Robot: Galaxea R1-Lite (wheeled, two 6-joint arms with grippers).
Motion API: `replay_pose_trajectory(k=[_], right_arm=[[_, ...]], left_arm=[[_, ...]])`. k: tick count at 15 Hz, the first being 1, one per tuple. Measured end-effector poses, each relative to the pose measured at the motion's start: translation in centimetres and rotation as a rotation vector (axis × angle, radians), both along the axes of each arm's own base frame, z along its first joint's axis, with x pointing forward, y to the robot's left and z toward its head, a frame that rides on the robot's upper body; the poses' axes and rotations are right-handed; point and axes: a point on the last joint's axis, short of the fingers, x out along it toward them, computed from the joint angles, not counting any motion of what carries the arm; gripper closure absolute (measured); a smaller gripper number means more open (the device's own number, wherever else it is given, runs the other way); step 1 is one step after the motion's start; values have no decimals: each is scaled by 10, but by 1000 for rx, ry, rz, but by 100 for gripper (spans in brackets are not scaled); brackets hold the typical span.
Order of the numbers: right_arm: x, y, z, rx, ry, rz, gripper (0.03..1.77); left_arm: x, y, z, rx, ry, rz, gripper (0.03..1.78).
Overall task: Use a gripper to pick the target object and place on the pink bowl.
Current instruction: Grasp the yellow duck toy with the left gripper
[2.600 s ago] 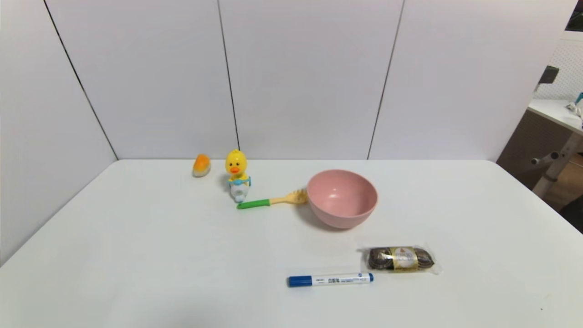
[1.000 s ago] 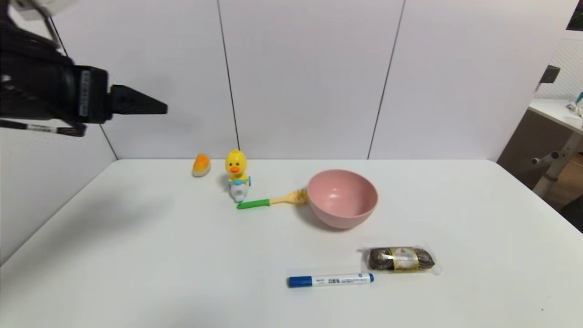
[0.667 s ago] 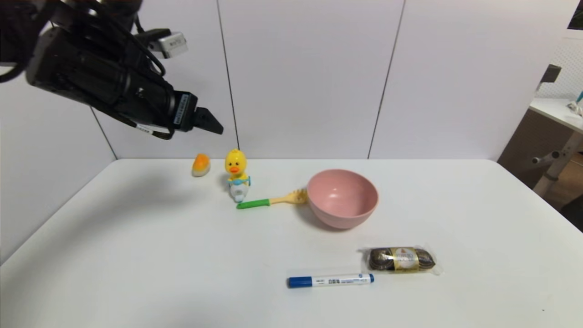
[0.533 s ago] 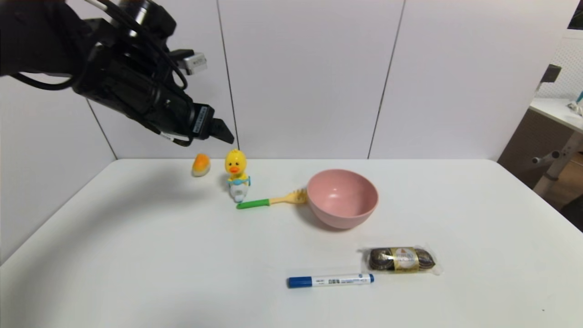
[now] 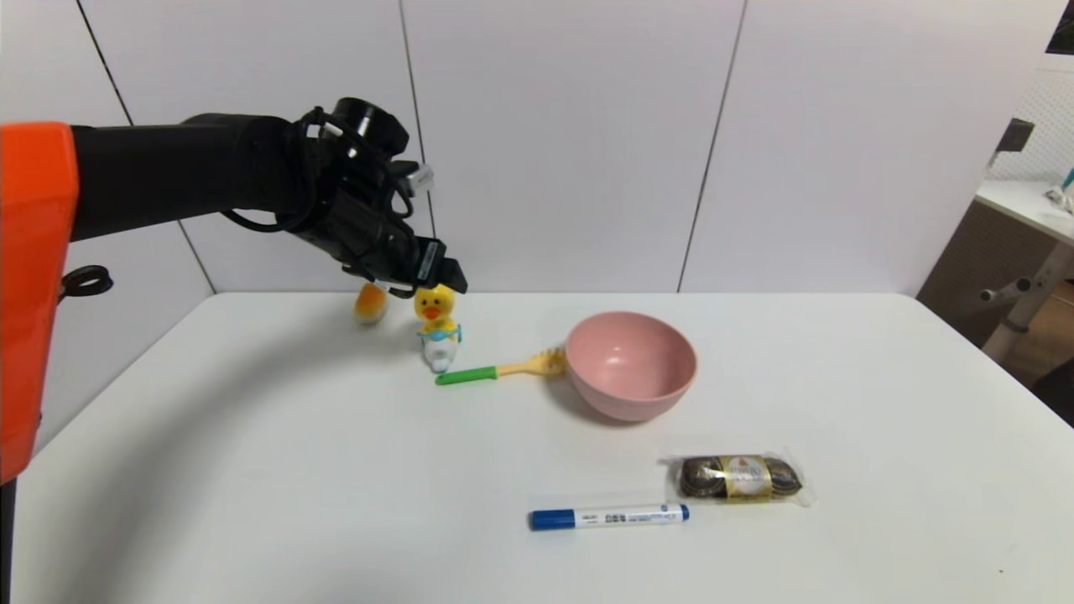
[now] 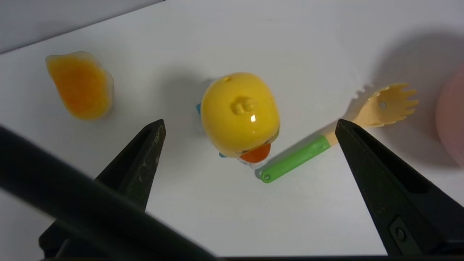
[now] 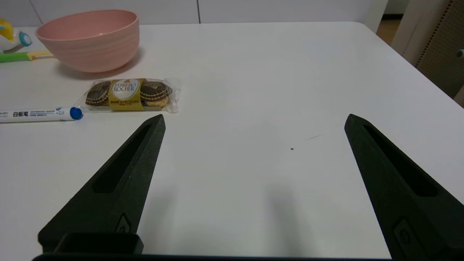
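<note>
The yellow duck toy (image 5: 436,323) stands upright on the white table, left of the pink bowl (image 5: 631,362). My left gripper (image 5: 428,285) hovers just above the duck's head, open, with its fingers apart on either side of it and not touching it. In the left wrist view the duck (image 6: 239,108) lies below the open left gripper (image 6: 250,121), and the bowl's edge (image 6: 453,119) shows to one side. My right gripper (image 7: 253,121) is out of the head view; it is open over bare table, with the bowl (image 7: 90,40) far off.
An orange-and-white lump (image 5: 371,304) sits left of the duck. A green-handled fork (image 5: 495,369) lies between the duck and the bowl. A blue-capped marker (image 5: 608,514) and a chocolate packet (image 5: 738,476) lie nearer the front. White wall panels close the back.
My left arm has come in from the upper left and dropped rightward until its gripper hangs over the duck. Nothing on the table has moved.
</note>
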Motion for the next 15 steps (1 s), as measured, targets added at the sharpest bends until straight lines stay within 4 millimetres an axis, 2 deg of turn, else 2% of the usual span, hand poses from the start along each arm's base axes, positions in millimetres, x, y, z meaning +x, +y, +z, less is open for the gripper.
replay_pose_trajectory(k=[5, 15], right_arm=[[0, 0, 0, 0, 0, 0, 9], [0, 0, 0, 0, 0, 0, 9]], left_arm=[[14, -3, -16, -12, 6, 17, 12], [22, -4, -32, 5, 41, 21, 12]])
